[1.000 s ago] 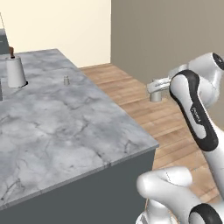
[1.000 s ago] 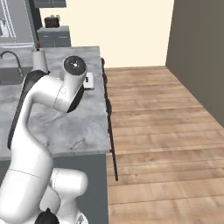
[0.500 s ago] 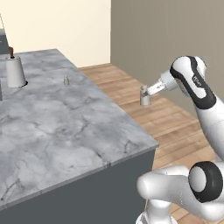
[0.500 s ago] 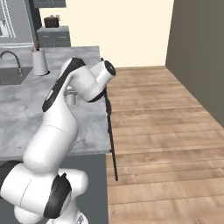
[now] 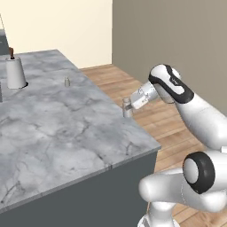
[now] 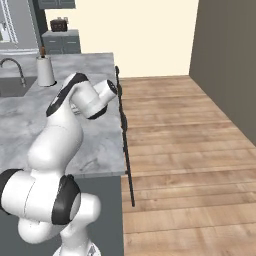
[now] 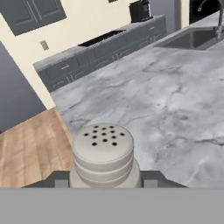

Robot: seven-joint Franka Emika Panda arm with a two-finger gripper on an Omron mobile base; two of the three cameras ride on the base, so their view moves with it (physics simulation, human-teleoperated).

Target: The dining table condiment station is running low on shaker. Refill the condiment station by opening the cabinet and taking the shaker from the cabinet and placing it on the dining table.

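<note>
On the far left of the dining table (image 5: 66, 133) stands a white cone-shaped container (image 5: 15, 72), then a small second shaker (image 5: 67, 82); at the table's right edge the gripper (image 5: 128, 107) pinches the shaker (image 5: 127, 107), held upright. Fetching looks done; only setting it down remains, with marble just beside it

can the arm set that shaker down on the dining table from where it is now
Probably yes. The tool holds the shaker at the edge of the dining table, and bare marble lies beside it.
</note>
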